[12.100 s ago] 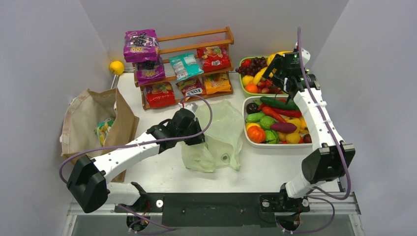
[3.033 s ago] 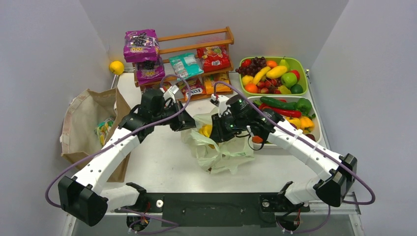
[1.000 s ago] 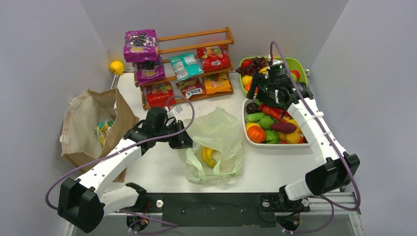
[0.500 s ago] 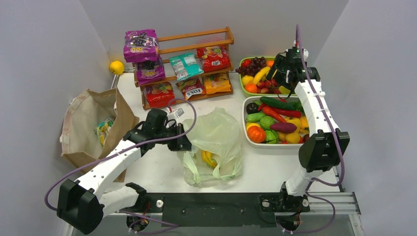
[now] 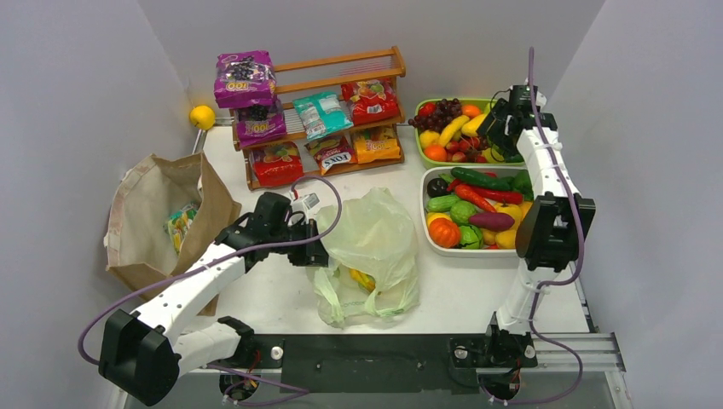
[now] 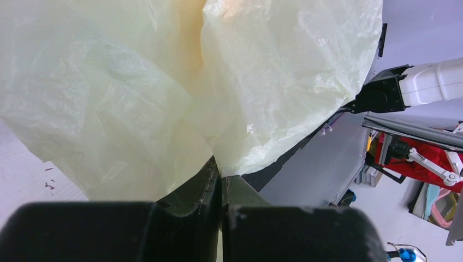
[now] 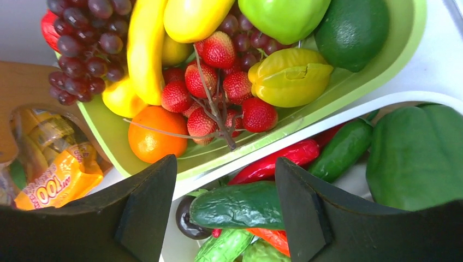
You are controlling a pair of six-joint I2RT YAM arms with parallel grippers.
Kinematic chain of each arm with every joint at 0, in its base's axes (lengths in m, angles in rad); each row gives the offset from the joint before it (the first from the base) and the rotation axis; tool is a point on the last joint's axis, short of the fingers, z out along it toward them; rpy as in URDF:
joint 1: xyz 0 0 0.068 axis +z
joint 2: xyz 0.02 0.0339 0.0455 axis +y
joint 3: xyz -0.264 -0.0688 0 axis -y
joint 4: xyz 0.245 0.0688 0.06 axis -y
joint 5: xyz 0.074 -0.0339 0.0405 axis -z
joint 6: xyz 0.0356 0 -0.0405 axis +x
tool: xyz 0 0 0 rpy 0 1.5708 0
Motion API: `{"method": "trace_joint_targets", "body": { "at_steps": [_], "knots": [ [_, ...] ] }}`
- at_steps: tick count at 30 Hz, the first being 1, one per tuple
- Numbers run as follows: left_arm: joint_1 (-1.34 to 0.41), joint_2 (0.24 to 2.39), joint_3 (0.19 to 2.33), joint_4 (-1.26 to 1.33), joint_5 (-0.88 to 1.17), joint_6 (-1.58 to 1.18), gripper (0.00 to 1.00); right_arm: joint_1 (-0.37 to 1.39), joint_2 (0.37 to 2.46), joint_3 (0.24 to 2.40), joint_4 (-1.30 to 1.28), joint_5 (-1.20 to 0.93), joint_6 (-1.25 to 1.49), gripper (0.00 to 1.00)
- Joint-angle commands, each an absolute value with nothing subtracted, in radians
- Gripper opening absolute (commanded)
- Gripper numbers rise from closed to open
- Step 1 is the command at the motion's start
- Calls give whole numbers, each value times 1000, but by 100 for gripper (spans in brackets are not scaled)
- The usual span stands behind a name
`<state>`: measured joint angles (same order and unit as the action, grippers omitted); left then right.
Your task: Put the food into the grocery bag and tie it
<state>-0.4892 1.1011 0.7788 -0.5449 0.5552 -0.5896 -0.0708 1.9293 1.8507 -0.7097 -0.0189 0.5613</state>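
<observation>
Comparing this moment with one second back, we list the changes from largest to smallest. The table [image 5: 281, 298] carries the same layout. The grocery bag [image 5: 375, 234] lies at centre, between the left arm [image 5: 200, 277] and the white tray [image 5: 424, 217]. Its upper film now stands fuller and is drawn nearer the left arm. A yellow banana bunch [image 5: 362, 278] shows through its lower part, so one item is loaded.

The right arm [image 5: 546, 170] has swung from the boundary of the two trays to the far right corner. It now rises steeply, elbow near the white tray's right edge, wrist over the green tray [image 7: 382, 59]. We judge that another fetch is under way; tying is not yet due.

The left arm reaches low across the table from the near left. The left claw [image 6: 220, 176] is pinched tight on a fold of the bag's film. The right claw [image 7: 224, 180] stands wide and empty above the strawberries [image 7: 200, 80], touching nothing.
</observation>
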Motion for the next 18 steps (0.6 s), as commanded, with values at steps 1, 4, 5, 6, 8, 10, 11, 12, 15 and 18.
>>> {"method": "trace_joint_targets", "body": {
  "at_steps": [1, 4, 5, 6, 8, 10, 11, 12, 15, 18],
  "knots": [
    [-491, 1092, 763, -524, 556, -565, 0, -73, 1976, 1912, -680, -47, 541, 62],
    [-491, 1087, 753, -513, 560, -568, 0, -74, 2001, 1923, -679, -64, 530, 61],
    [-491, 1087, 749, -512, 559, -569, 0, -74, 2012, 1924, -679, -72, 524, 61],
    [-491, 1088, 748, -507, 561, -573, 0, -73, 2016, 1926, -678, -77, 521, 60],
    [-491, 1090, 746, -499, 565, -580, 0, -72, 2030, 1930, -678, -87, 509, 60],
    [-492, 1092, 743, -490, 567, -587, 0, -71, 2042, 1933, -678, -87, 495, 59],
    [-492, 1092, 742, -489, 567, -591, 0, -71, 2049, 1935, -679, -87, 493, 59],
    [-491, 1092, 742, -485, 567, -591, 0, -73, 2054, 1936, -679, -87, 491, 59],
    [-492, 1092, 745, -485, 566, -595, 0, -72, 2073, 1941, -677, -99, 483, 55],
    [-492, 1093, 747, -486, 565, -597, 0, -72, 2101, 1949, -677, -112, 480, 53]
  ]
}}
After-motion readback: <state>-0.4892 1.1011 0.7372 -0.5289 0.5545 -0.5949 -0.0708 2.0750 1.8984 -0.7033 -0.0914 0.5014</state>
